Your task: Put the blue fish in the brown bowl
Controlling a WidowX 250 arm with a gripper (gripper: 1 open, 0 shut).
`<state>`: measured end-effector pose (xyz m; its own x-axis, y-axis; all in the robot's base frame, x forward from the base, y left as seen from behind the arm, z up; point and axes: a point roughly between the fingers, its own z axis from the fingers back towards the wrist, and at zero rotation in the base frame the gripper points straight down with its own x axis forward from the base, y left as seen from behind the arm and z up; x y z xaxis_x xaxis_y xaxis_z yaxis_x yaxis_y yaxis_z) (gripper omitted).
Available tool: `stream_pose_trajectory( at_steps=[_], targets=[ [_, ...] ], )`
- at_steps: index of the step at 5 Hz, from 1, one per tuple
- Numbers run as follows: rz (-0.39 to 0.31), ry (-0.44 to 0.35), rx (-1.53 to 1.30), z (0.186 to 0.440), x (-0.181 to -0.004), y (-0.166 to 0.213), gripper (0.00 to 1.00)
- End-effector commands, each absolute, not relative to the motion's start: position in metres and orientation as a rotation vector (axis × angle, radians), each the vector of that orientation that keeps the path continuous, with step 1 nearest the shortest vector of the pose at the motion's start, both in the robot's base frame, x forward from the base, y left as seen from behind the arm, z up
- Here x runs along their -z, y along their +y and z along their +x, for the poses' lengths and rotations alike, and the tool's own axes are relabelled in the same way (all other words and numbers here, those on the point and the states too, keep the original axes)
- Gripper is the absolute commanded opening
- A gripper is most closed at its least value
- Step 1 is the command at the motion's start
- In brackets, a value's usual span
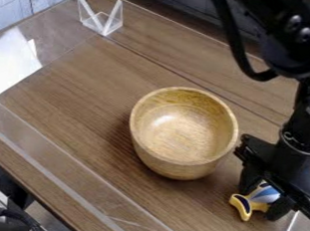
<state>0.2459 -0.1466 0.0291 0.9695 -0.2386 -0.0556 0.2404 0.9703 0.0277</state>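
The blue fish lies low on the wood table at the lower right, its yellow tail and a bit of blue poking out to the left of the black fingers. My gripper points straight down over it, with its jaws closed around the fish's body. Most of the fish is hidden behind the fingers. The brown bowl stands empty and upright in the middle of the table, just left of the gripper and apart from it.
A clear plastic stand sits at the far edge of the table. A white sheet lies at the left edge. A transparent strip runs along the table's front-left edge. The black arm rises at the right.
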Motion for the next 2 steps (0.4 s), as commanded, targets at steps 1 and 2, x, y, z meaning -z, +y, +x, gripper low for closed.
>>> stream_pose_trajectory(
  at_steps=[1, 2],
  targets=[
    [0.01, -0.032, 0.239, 0.2573, -0.0591, -0.1505, 0.0],
    [0.017, -0.044, 0.23, 0.2576, -0.0682, -0.1474, 0.0]
  ],
)
